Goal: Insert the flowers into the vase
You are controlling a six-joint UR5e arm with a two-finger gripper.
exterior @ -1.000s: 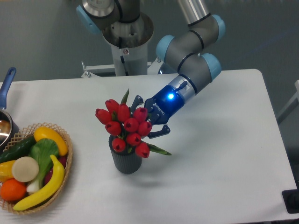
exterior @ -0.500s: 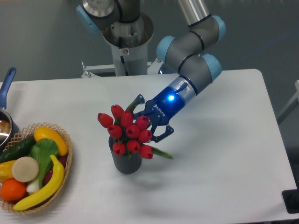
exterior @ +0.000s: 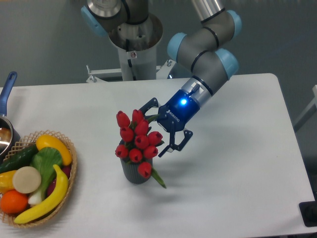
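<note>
Jaws [exterior: 159, 130] spread — flowers [exterior: 136, 142] now tilted in vase [exterior: 134, 172].

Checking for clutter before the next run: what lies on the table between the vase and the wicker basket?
Nothing: in the fixed camera view, only bare white table separates the vase from the wicker basket.

Flowers [exterior: 135, 142] stand in the vase [exterior: 135, 172] near the table [exterior: 237, 163] centre. Gripper [exterior: 157, 130] sits just right of the blooms. Basket [exterior: 67, 191] of toy produce lies at the left edge, pot [exterior: 6, 130] behind it.
</note>
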